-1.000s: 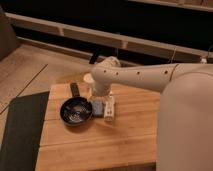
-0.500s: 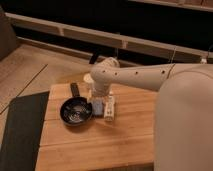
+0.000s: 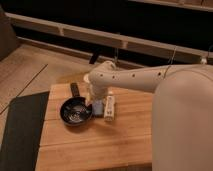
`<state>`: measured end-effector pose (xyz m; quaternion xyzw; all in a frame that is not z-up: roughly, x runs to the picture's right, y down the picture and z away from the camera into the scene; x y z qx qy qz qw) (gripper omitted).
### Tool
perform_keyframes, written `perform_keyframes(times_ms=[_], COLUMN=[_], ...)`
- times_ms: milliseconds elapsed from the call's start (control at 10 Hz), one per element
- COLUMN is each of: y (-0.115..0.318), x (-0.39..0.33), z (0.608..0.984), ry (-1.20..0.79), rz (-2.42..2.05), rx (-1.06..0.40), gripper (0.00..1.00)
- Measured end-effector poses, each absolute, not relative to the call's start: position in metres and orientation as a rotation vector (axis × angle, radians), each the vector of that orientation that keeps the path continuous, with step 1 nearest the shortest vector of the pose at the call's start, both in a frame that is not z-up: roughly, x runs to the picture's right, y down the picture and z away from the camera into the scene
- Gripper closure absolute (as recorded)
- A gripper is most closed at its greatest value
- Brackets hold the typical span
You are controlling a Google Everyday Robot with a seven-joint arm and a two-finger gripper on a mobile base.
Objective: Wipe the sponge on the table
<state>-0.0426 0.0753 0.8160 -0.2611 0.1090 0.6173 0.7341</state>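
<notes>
The sponge point(image 3: 97, 108) is a small blue-grey block lying on the wooden table point(image 3: 95, 137), between the black pan point(image 3: 75, 111) and a white box-like pack point(image 3: 109, 108). My white arm reaches in from the right and bends down over the sponge. The gripper point(image 3: 95, 98) is at the arm's lower end, right above the sponge. The arm's wrist hides most of the gripper.
The black pan's handle points to the table's far left part. A dark grey mat point(image 3: 17, 130) covers the floor left of the table. Dark shelving runs along the back.
The arm's end has shifted slightly over the sponge; the pan and pack stay where they were.
</notes>
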Motion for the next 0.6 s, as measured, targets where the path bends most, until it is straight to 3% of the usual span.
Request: perform_keyframes(times_ms=[200, 600], y=[0.078, 0.101], x=[-0.031, -0.05], z=[0.826, 0.856], ry=[0.218, 0.065], rz=[1.401, 1.502], rx=[-0.587, -0.77], gripper=[0.35, 0.35])
